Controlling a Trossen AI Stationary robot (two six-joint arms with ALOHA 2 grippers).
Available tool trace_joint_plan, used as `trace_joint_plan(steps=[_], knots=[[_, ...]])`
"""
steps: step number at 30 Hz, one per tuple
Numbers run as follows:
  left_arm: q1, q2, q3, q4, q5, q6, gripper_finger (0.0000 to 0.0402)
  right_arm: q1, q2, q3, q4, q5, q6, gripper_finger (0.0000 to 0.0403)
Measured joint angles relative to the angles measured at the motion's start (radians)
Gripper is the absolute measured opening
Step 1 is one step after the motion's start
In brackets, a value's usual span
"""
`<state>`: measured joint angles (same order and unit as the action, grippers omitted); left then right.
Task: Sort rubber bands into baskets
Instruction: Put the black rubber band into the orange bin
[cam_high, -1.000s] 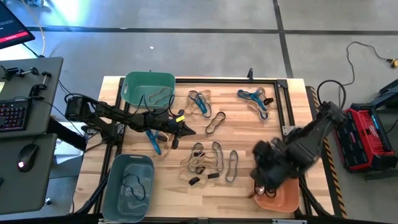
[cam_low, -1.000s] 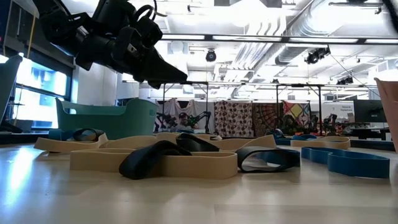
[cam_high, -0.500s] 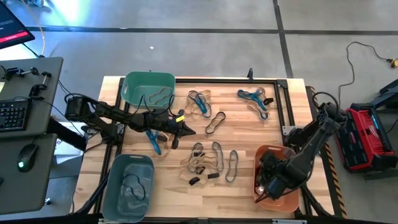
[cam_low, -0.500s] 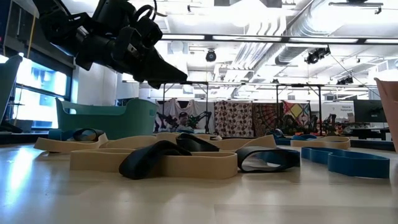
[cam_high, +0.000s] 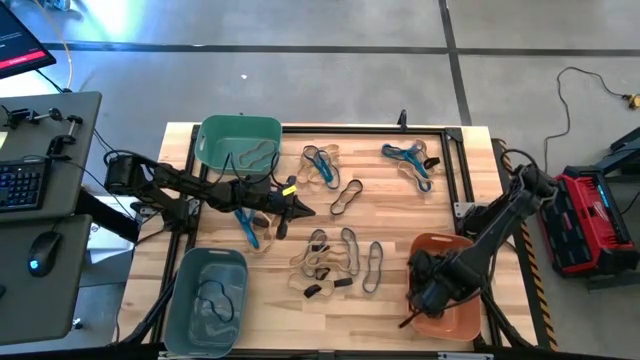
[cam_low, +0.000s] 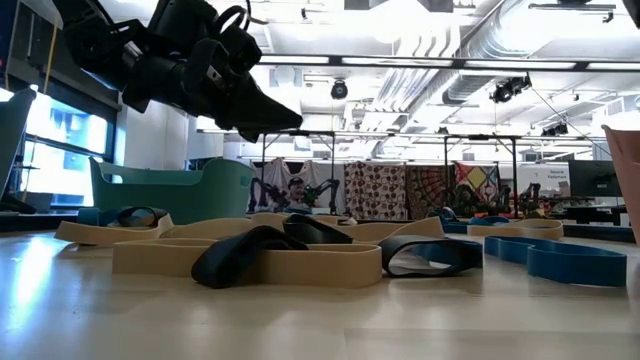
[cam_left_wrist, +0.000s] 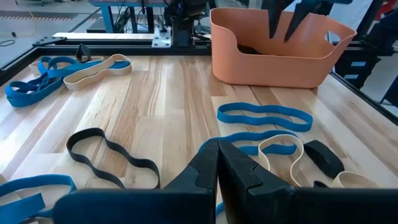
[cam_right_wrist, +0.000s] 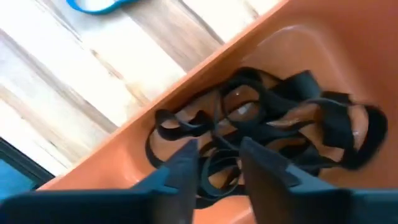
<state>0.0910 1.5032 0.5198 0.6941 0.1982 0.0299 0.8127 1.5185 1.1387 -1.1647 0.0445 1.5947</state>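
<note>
- Rubber bands (cam_right_wrist: 261, 118), black, heaped in orange basket (cam_right_wrist: 311, 43) just below right gripper (cam_right_wrist: 214, 165), jaws spread, empty.
- Left gripper (cam_left_wrist: 217, 163) jaws pressed together above loose bands on counter (cam_left_wrist: 161, 106).

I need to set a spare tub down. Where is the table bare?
Bare wood lies along the front edge between the grey-blue basket and the orange basket, and on the right side in front of the blue bands. The middle is crowded with rubber bands.
</note>
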Motion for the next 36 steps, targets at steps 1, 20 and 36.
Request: trace_joint_plan(steps=[1,20,36], knots=[[0.000,0.000,0.000,0.000,0.000,0.000,0.0000,-0.006,0.000,0.013,-0.019,0.002,-0.005,0.0140],[0.000,0.000,0.000,0.007,0.000,0.000,0.0000,-0.217,0.012,0.256,0.113,0.379,-0.599,0.0195],[0.000,0.000,0.000,-0.060,0.001,0.000,0.0000,-0.450,0.265,0.199,0.536,0.093,-1.160,0.0194]])
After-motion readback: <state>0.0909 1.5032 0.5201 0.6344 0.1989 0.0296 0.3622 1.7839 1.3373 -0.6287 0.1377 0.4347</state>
